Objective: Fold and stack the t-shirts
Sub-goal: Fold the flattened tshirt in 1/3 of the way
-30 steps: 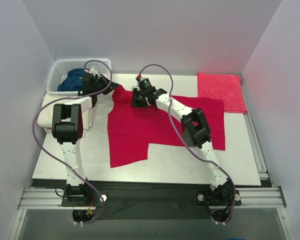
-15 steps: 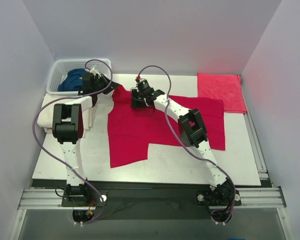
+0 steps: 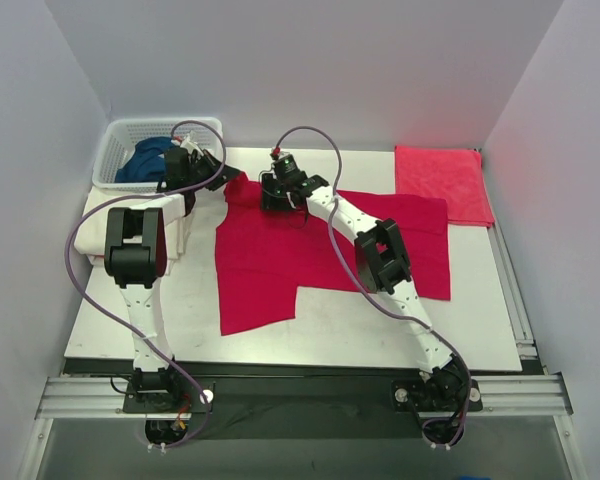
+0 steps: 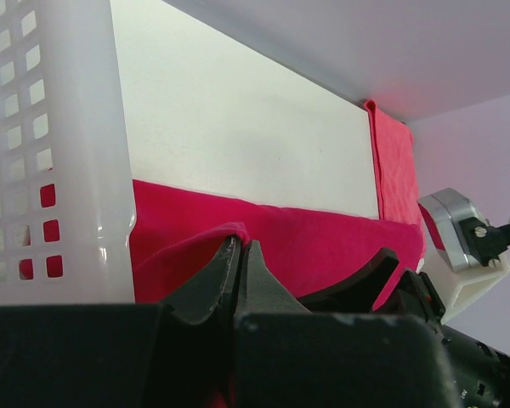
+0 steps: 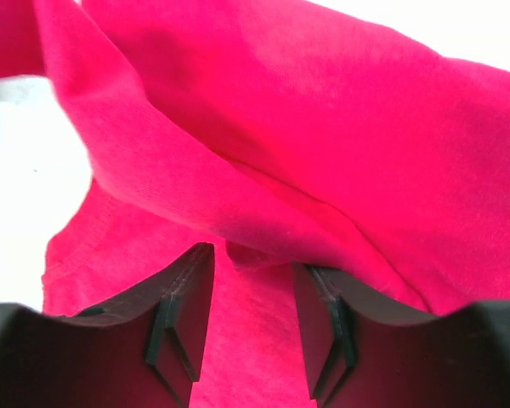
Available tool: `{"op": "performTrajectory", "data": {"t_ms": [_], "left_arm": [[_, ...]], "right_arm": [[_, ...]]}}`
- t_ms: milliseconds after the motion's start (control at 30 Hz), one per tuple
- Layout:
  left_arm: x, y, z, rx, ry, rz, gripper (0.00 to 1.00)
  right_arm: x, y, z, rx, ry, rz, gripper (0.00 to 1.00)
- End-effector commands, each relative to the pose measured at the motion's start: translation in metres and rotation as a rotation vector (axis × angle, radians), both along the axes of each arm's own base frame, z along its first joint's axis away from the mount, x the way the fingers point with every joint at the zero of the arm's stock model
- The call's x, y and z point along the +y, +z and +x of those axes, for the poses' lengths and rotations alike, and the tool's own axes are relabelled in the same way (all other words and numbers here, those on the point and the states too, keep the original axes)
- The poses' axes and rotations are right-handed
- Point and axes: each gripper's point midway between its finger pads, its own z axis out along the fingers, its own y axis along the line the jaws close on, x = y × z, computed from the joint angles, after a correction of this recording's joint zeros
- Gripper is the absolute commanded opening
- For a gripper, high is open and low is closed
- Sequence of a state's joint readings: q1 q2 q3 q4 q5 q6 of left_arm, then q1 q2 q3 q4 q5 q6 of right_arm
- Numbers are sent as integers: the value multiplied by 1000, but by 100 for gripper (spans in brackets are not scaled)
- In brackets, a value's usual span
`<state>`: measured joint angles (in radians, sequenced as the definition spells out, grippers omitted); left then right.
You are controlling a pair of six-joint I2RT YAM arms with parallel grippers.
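A large crimson red t-shirt lies spread across the middle of the table. My left gripper is shut on a raised fold of its far left corner, right beside the basket. My right gripper sits low over the shirt's upper edge, open. Its fingers stand apart, with a loose fold of the red fabric just past their tips. A red towel lies folded at the back right. A dark blue t-shirt is bundled in the basket.
The white lattice basket stands at the back left, its wall close against my left gripper. A white folded cloth lies in front of the basket, partly under my left arm. Grey walls close in the table on three sides.
My right gripper has opened off the red fabric and shifted slightly left and back. The left gripper has kept its grip and place.
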<state>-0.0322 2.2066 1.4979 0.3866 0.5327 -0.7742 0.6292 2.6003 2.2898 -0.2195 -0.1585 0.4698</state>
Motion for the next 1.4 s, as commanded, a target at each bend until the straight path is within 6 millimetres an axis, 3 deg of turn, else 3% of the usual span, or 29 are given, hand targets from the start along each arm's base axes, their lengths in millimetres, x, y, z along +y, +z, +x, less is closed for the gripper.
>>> {"op": "performTrajectory", "data": {"t_ms": [0, 200, 500, 733, 933, 1133, 1367], "left_arm": [[6, 13, -2, -34, 12, 14, 0], [6, 16, -3, -41, 13, 8, 0], [5, 19, -3, -47, 15, -4, 0], [5, 22, -5, -52, 13, -13, 0], [5, 24, -6, -55, 9, -14, 0], [5, 24, -7, -55, 9, -15, 0], [8, 30, -6, -64, 13, -14, 0]], "right_arm": [[4, 2, 2, 0, 1, -1, 40], [-1, 1, -2, 16, 6, -30, 25], [-5, -4, -8, 54, 7, -47, 42], [0, -12, -7, 96, -12, -1, 43], [-2, -12, -3, 108, -28, 19, 30], [-8, -11, -2, 95, -38, -3, 0], [-14, 8, 3, 42, -44, -24, 0]]}}
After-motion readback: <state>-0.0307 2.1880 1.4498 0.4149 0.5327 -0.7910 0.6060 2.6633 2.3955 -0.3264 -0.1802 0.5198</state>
